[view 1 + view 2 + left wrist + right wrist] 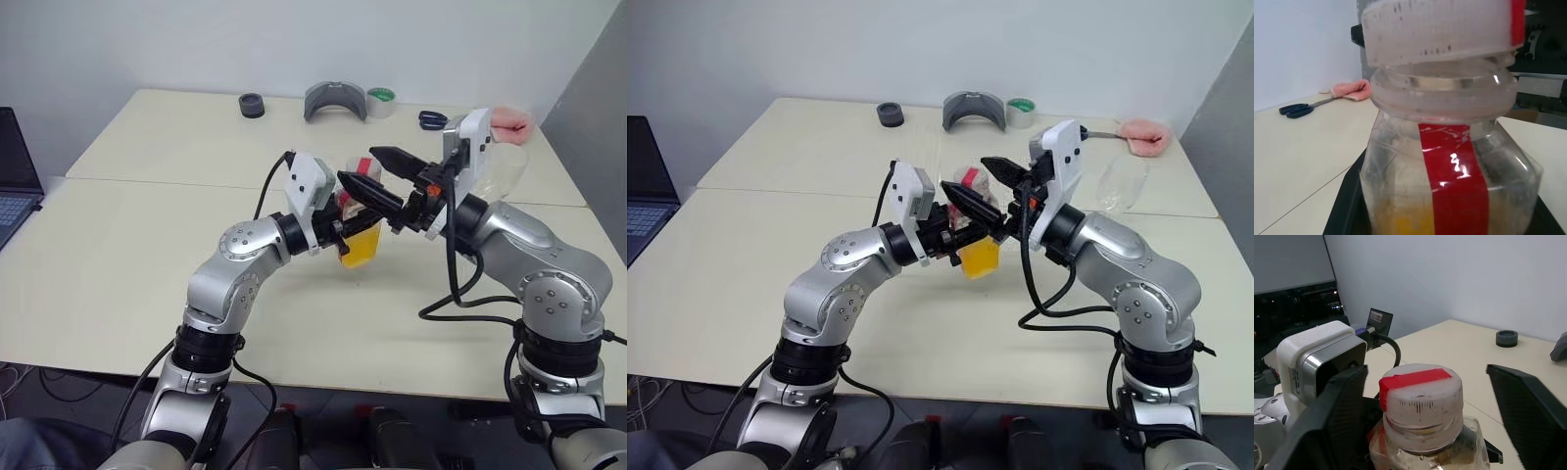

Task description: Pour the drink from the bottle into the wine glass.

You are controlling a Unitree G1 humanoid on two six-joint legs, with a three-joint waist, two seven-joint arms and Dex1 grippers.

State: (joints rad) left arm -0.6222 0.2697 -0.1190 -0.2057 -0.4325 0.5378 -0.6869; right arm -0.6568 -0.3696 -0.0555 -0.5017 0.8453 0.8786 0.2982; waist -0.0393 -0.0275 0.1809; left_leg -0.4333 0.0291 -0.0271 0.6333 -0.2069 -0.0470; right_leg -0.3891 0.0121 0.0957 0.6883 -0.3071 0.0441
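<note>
My left claw (345, 223) clamped on the bottle (359, 238) above the surface (118, 255), my right claw (1425, 396) spread wide, straddling its cap (1420, 399), wine glass (1120, 183) well apart.

— What sort of place is this?
— A lab or office test room: plain white walls and pale tables (147, 284) pushed edge to edge, filling the middle of the frame
— Anything else pointing that way?
— A laptop (15, 176) at the left edge, a tape roll (381, 101), blue scissors (432, 119) and a grey curved part (335, 99) along the top, loose cables (39, 382) on the floor at lower left
</note>
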